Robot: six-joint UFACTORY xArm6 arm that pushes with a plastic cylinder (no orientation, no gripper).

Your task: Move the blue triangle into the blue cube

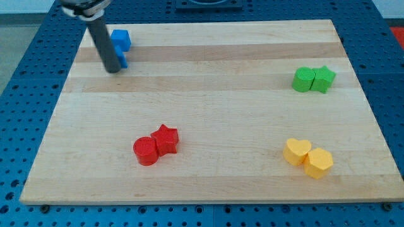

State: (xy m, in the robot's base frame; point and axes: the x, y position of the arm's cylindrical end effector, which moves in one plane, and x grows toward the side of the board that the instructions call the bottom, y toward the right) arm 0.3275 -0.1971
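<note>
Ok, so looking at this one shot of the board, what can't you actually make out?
- Blue triangle, camera view: my rod covers most of it, so its shape is unclear.
- How much of it touches the blue cube: the rod hides part of the spot between them.
- My tip: contact with the triangle cannot be told.
- The arm above the rod: cut off by the view's top edge.

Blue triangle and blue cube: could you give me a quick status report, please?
My tip at board's top left, against blue triangle. Triangle mostly hidden behind rod, just below blue cube. Nothing between them.
</note>
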